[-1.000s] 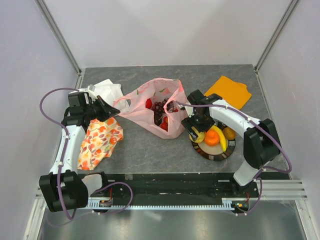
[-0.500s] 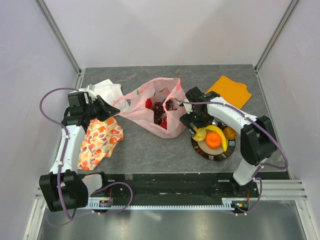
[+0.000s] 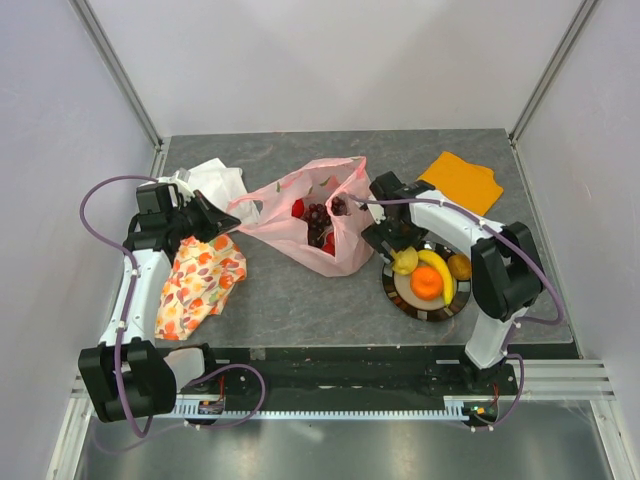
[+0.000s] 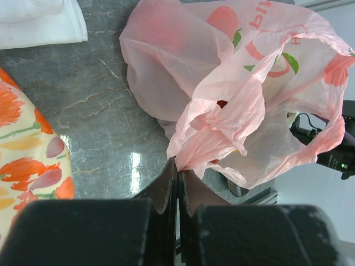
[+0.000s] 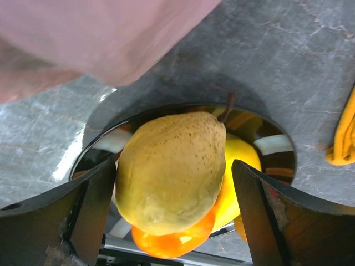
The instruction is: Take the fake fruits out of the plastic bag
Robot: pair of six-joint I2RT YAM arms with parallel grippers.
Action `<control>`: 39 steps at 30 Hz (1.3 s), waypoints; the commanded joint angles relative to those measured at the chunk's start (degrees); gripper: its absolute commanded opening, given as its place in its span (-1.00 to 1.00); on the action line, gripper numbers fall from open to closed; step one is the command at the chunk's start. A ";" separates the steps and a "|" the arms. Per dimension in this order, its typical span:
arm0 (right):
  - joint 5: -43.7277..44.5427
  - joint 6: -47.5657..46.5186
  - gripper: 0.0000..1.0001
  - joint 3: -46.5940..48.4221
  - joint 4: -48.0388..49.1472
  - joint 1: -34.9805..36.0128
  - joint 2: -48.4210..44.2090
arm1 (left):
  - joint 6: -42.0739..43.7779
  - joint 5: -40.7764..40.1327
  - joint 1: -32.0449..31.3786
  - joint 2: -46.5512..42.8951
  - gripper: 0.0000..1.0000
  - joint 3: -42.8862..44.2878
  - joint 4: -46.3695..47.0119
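The pink plastic bag (image 3: 318,215) lies open mid-table, and dark grapes (image 3: 318,217) and red fruit (image 3: 299,207) show inside it. My left gripper (image 3: 222,221) is shut on the bag's left edge (image 4: 191,152), with the film pinched between its fingertips. My right gripper (image 3: 392,247) hangs open over the left side of a dark plate (image 3: 432,315). A yellow speckled fruit (image 5: 172,172) rests there between the spread fingers (image 5: 91,199), with a gap on each side. A banana (image 3: 441,268), an orange (image 3: 427,283) and a brown oval fruit (image 3: 459,266) also lie on the plate.
An orange cloth (image 3: 462,183) lies at the back right, a white cloth (image 3: 215,180) at the back left and a floral cloth (image 3: 200,280) under the left arm. Walls and frame posts enclose the table.
My right gripper has shifted a little toward the back of the table, leaving the yellow fruit on the plate. The left arm and the bag have stayed in place.
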 commanded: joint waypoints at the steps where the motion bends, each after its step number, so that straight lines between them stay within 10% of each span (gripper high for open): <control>1: 1.80 -0.98 0.86 3.62 0.70 -1.00 0.34 | -1.61 2.11 0.30 -0.43 -0.97 0.31 2.23; 8: -2.06 -5.28 0.96 10.38 -7.55 -1.97 -4.93 | -1.52 2.63 0.38 0.01 -0.97 0.57 2.40; 15: -26.28 -14.94 0.96 31.03 -19.16 -4.61 -6.52 | -1.34 5.53 0.38 1.15 -0.97 1.89 2.49; 31: -46.62 -16.54 0.54 37.92 -1.42 2.51 8.42 | 6.82 8.88 -0.23 0.36 -0.97 1.01 1.71; 39: -28.38 -16.19 0.70 33.52 -0.27 3.13 10.35 | 10.35 7.12 -0.05 1.41 -0.97 3.03 -0.93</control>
